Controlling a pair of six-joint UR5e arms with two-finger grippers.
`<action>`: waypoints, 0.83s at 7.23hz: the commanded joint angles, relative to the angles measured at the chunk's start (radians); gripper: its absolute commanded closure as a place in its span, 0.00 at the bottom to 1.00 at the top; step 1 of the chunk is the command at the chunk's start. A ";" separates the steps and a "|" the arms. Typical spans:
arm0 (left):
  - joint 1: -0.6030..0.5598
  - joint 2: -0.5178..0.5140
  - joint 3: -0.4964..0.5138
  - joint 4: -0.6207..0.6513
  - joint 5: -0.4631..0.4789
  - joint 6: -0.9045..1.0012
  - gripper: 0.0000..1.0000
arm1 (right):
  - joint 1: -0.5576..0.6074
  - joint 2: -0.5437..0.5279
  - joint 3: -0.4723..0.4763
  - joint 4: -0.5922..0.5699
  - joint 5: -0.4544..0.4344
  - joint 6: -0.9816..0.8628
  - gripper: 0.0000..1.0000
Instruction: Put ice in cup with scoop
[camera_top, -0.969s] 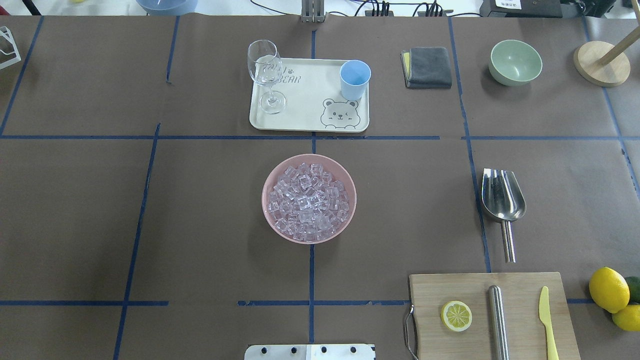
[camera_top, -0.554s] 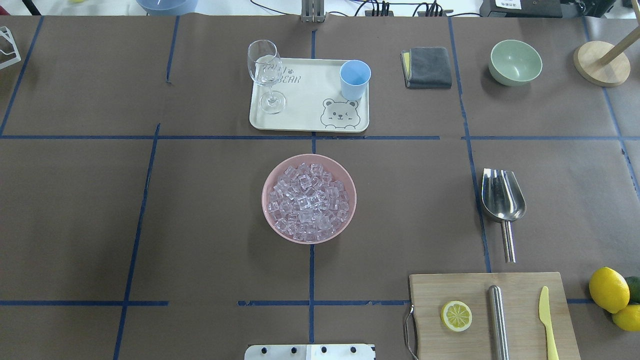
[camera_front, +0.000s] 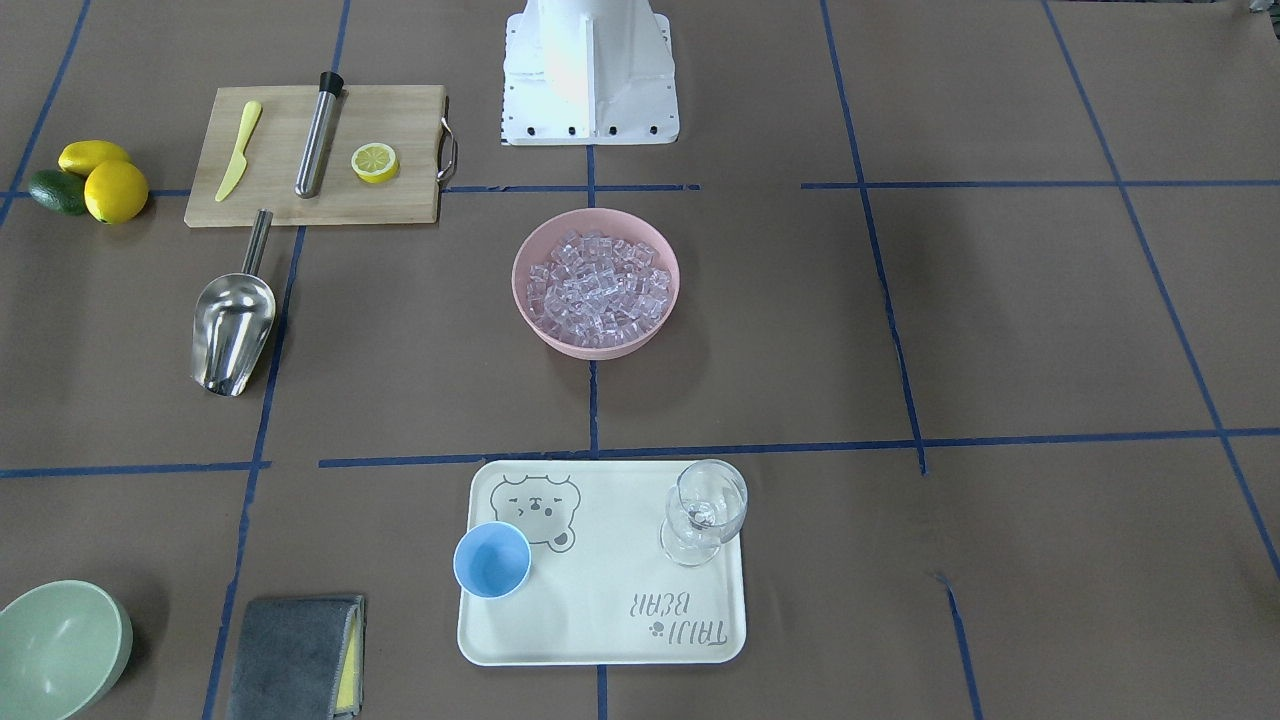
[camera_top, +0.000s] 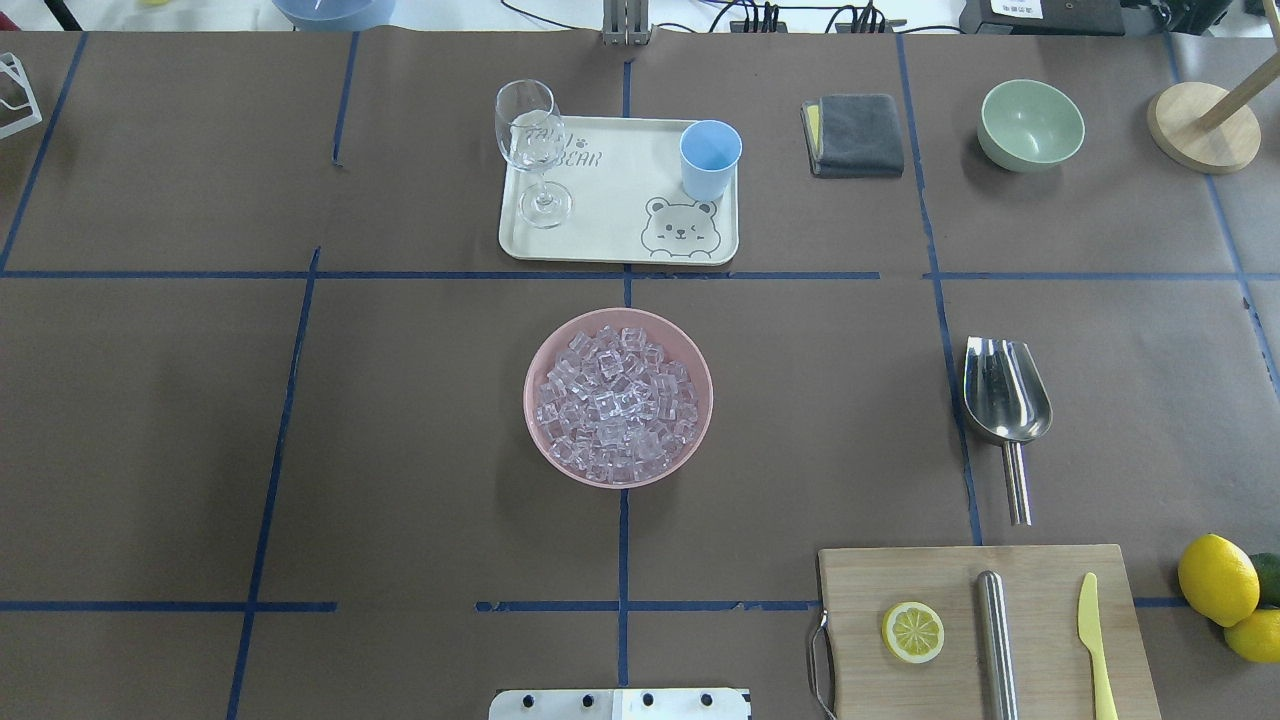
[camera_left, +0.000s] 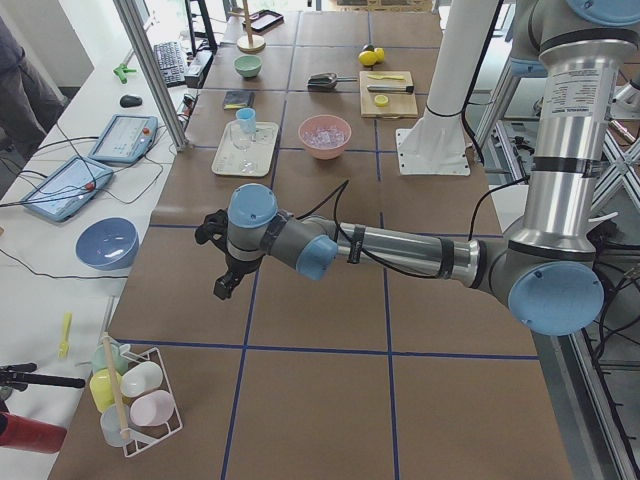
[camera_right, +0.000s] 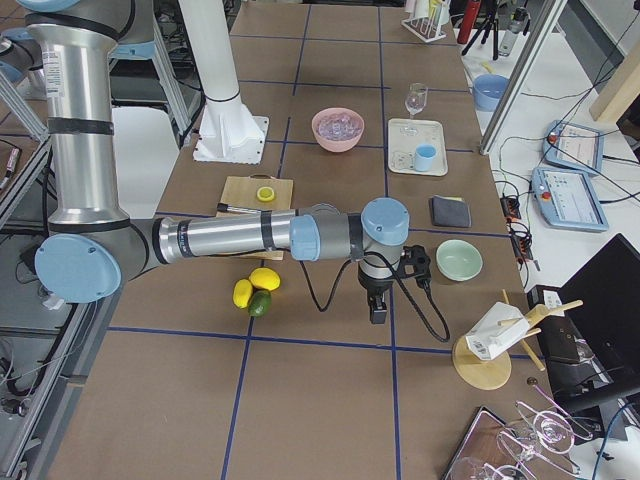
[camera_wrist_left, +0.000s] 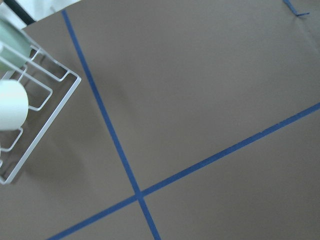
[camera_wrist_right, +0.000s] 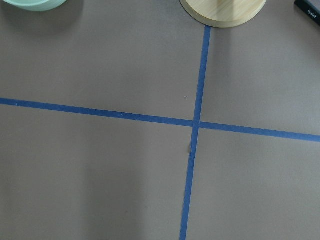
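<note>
The ice (camera_top: 617, 400) fills a pink bowl (camera_top: 531, 372) at the table's middle. The light-blue cup (camera_top: 709, 160) stands upright and empty on a cream bear tray (camera_top: 620, 225) beyond the bowl. The steel scoop (camera_top: 1003, 395) lies flat to the bowl's right, handle toward the robot. It also shows in the front-facing view (camera_front: 232, 330). My left gripper (camera_left: 222, 287) shows only in the left side view, far off at the table's left end. My right gripper (camera_right: 378, 312) shows clearly only in the right side view, at the right end. Both are open.
A wine glass (camera_top: 528, 140) stands on the tray's left. A cutting board (camera_top: 985, 630) with a lemon slice, steel cylinder and yellow knife lies near the scoop's handle. Lemons (camera_top: 1217, 580), a green bowl (camera_top: 1031, 125), a grey cloth (camera_top: 855, 133) and a wooden stand (camera_top: 1203, 125) are on the right.
</note>
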 joint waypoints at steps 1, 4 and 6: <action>0.120 -0.079 0.017 -0.086 0.001 -0.183 0.00 | 0.000 0.000 -0.001 0.020 0.003 0.001 0.00; 0.294 -0.173 0.000 -0.151 0.010 -0.268 0.00 | -0.023 -0.001 -0.002 0.063 0.003 0.000 0.00; 0.494 -0.201 0.041 -0.424 0.045 -0.089 0.00 | -0.087 0.002 -0.001 0.087 0.000 0.001 0.00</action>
